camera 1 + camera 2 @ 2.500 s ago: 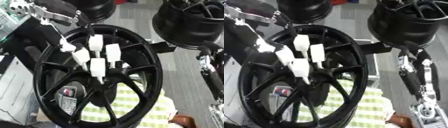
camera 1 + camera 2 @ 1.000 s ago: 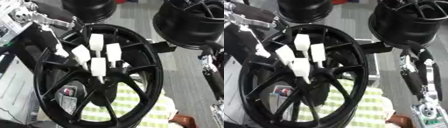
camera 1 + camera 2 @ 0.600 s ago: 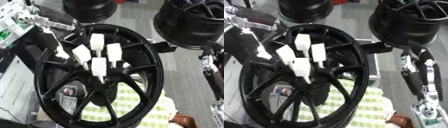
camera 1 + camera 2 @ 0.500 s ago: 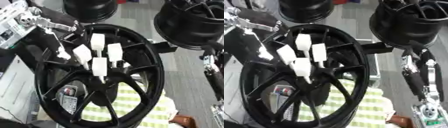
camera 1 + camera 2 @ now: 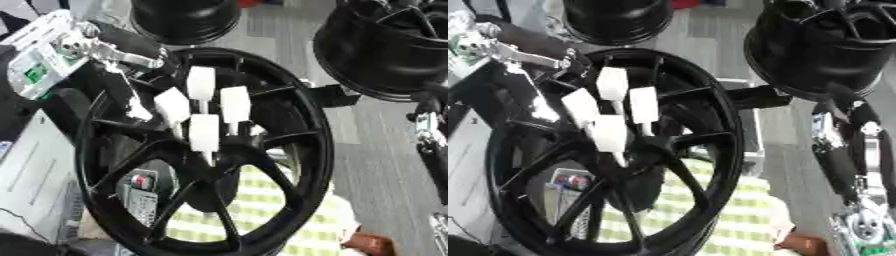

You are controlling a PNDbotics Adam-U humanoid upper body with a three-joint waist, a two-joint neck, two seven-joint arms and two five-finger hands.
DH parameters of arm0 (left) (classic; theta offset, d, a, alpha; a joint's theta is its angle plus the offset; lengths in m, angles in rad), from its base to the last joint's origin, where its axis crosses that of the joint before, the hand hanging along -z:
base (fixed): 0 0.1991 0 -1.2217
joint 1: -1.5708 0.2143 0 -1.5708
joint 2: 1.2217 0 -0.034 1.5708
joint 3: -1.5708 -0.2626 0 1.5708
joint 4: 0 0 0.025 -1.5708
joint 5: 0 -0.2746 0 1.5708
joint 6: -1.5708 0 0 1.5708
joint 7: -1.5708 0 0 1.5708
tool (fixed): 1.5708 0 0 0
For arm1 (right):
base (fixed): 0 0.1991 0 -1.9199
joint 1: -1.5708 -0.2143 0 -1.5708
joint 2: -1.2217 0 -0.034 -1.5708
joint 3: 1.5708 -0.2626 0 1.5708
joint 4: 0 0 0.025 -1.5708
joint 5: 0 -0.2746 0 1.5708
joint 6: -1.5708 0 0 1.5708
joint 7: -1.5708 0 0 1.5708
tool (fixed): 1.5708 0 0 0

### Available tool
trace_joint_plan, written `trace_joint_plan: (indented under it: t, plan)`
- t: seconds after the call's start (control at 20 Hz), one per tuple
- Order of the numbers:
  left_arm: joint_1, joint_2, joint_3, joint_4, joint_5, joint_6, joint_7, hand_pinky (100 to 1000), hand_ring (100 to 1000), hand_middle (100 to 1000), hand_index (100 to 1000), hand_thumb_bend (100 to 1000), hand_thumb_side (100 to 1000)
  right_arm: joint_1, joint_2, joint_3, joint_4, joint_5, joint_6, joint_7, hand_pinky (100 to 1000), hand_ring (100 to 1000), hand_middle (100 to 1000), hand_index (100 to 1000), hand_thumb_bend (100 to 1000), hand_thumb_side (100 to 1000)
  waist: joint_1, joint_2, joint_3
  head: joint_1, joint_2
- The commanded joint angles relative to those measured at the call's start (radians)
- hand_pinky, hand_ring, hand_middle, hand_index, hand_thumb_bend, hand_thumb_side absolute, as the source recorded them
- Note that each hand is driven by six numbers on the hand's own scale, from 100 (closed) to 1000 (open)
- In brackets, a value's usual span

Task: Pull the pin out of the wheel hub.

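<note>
A black spoked wheel hub (image 5: 297, 130) stands tilted in the middle of both eye views. Several white pins (image 5: 204, 132) stick out in a cluster at its centre. My left arm comes in from the upper left. Its dark left hand (image 5: 131, 82) reaches over the hub's left spokes and has a small white part of its own, which sits apart from the cluster on its left. My right hand (image 5: 839, 170) rests at the right edge with its fingers straight and roughly level, touching nothing.
Two more black wheels stand behind, one at top centre (image 5: 619, 20) and one at top right (image 5: 824, 45). A yellow-green checked cloth (image 5: 262, 215) lies under the hub. A pale case (image 5: 35, 165) sits at the left, and a small labelled card (image 5: 140, 195) shows through the spokes.
The left hand, with its own white part, has shifted slightly down and left, away from the cluster. The view has also tilted a little. The right hand stays put.
</note>
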Motion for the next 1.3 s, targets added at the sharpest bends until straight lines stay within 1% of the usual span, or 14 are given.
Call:
trace_joint_plan:
  t: [0.05,0.3,0.55,0.8,0.95,1.1,1.2,1.3]
  plan:
    - [-0.013,0.008,0.003,-0.003,0.003,-0.15,-0.143,780,771,782,813,363,478,-0.007,-0.004,-0.009,-0.013,-0.01,0.0,-0.002,713,858,679,817,100,658,0.002,-0.011,-0.002,0.005,0.005]
    - [-0.014,0.008,-0.009,-0.017,0.032,-0.142,-0.143,776,762,769,804,345,493,-0.007,-0.003,-0.008,-0.013,-0.012,0.003,-0.003,713,858,679,817,100,660,0.003,-0.012,-0.003,0.005,0.005]
    - [-0.019,0.014,-0.009,-0.044,0.064,-0.127,-0.143,772,748,747,798,353,503,-0.007,-0.003,-0.008,-0.013,-0.013,0.005,-0.002,713,858,679,817,100,661,0.004,-0.013,-0.003,0.005,0.005]
    - [-0.029,0.018,-0.003,-0.07,0.092,-0.105,-0.143,760,713,663,798,358,499,-0.007,-0.004,-0.007,-0.013,-0.013,0.006,0.001,714,858,678,818,100,660,0.006,-0.015,-0.004,0.005,0.005]
    - [-0.03,0.021,-0.003,-0.077,0.093,-0.096,-0.143,758,703,654,791,373,500,-0.006,-0.004,-0.007,-0.013,-0.014,0.006,0.002,714,859,678,818,100,660,0.007,-0.016,-0.004,0.005,0.005]
    - [-0.03,0.024,0.0,-0.082,0.092,-0.094,-0.143,757,698,642,787,367,497,-0.007,-0.004,-0.007,-0.013,-0.014,0.005,0.002,714,858,678,818,100,660,0.007,-0.016,-0.005,0.005,0.005]
    - [-0.03,0.025,-0.001,-0.084,0.088,-0.092,-0.143,736,656,621,761,365,487,-0.007,-0.003,-0.008,-0.013,-0.015,0.004,0.001,714,859,678,818,100,659,0.007,-0.016,-0.004,0.006,0.005]
    - [-0.028,0.025,-0.004,-0.081,0.081,-0.091,-0.143,731,648,620,756,359,482,-0.007,-0.003,-0.008,-0.013,-0.015,0.003,0.001,714,859,678,818,100,659,0.007,-0.016,-0.005,0.007,0.005]
